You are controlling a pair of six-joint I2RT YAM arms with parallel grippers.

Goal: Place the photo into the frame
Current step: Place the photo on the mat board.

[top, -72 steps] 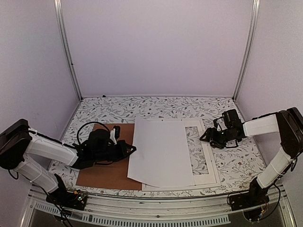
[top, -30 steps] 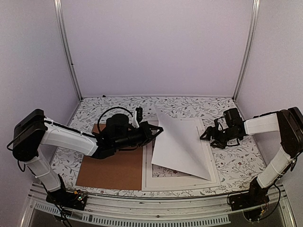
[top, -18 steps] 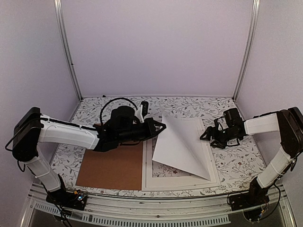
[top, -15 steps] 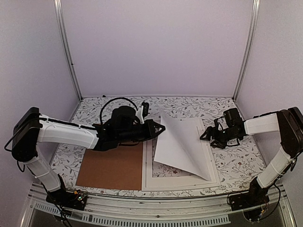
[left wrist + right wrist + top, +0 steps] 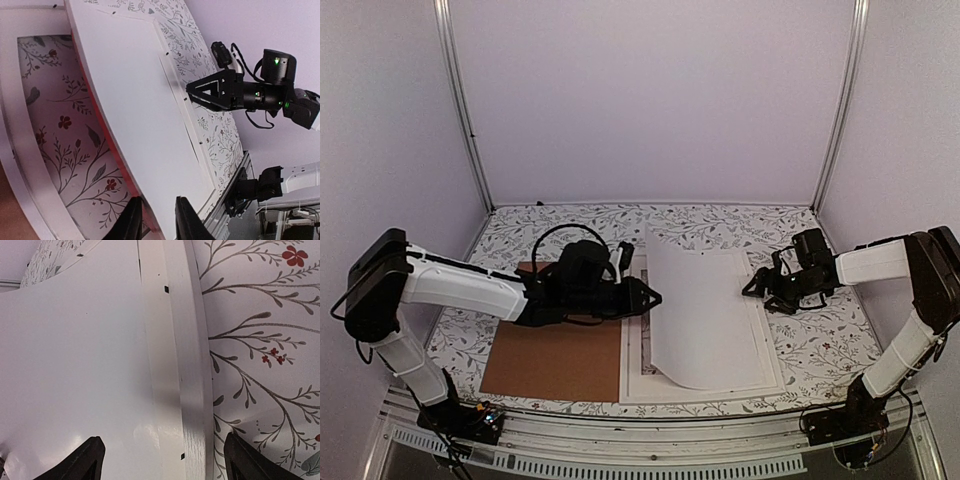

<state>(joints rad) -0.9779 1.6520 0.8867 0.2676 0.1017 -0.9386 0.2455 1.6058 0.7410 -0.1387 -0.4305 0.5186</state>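
Left gripper opens at the photo's raised left edge. Right gripper gapes wide over the frame's rail toward the bench's right edge.

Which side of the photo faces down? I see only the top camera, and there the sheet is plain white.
Observer: The left wrist camera shows red print under the photo, so the picture faces down.
Operator: Is it held at all?
Observer: No, the left gripper has let go of the photo's edge.
Operator: And on the right?
Observer: The right gripper is open wide above the frame, gripping nothing.
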